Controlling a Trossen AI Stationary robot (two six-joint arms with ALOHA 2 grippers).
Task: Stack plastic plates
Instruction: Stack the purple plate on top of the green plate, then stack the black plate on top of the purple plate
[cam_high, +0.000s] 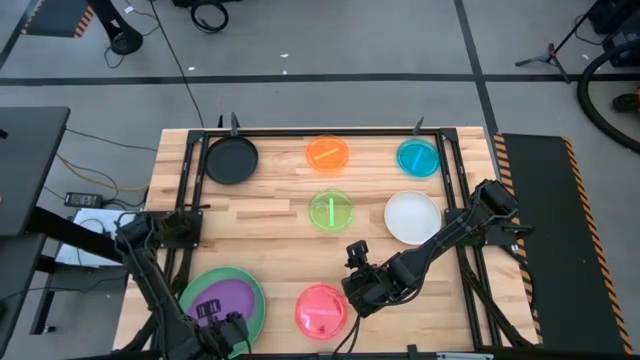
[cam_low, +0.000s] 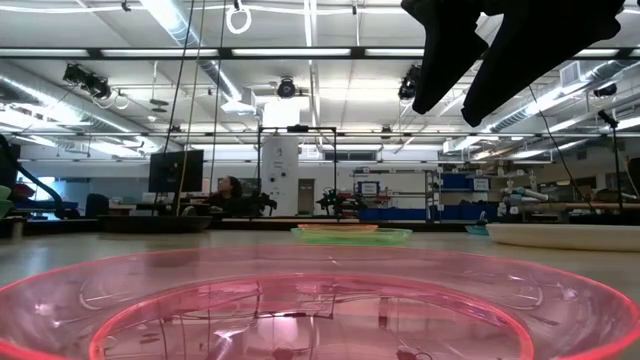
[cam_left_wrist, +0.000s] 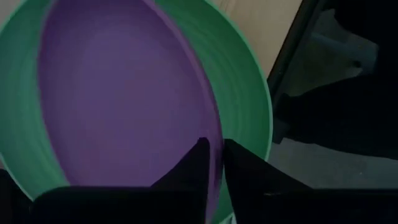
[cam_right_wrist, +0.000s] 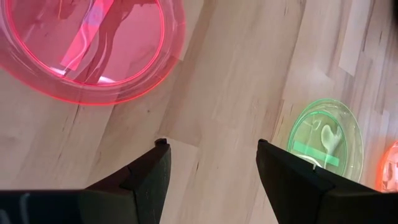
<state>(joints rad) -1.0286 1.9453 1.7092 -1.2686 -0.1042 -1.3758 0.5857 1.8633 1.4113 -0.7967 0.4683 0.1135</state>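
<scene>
My right gripper hangs above the wood table, just beside the pink plate at the near edge, not touching it. In my right wrist view the gripper has its two fingers spread wide with bare table between them, nothing held, and the pink plate sits ahead and off to one side, the lime plate farther out. In the low view the pink plate fills the foreground and my right gripper hangs above it, fingers apart. My left gripper is at the near left corner over the purple plate, which is tilted over a large green plate. In the left wrist view the fingers stand nearly together with the rim of the purple plate running into the thin gap between them, so they look pinched on that rim; the green plate shows around it. Other plates lie apart on the table: black plate far left, orange plate far middle, cyan plate far right, lime plate at centre, white plate right of it.
</scene>
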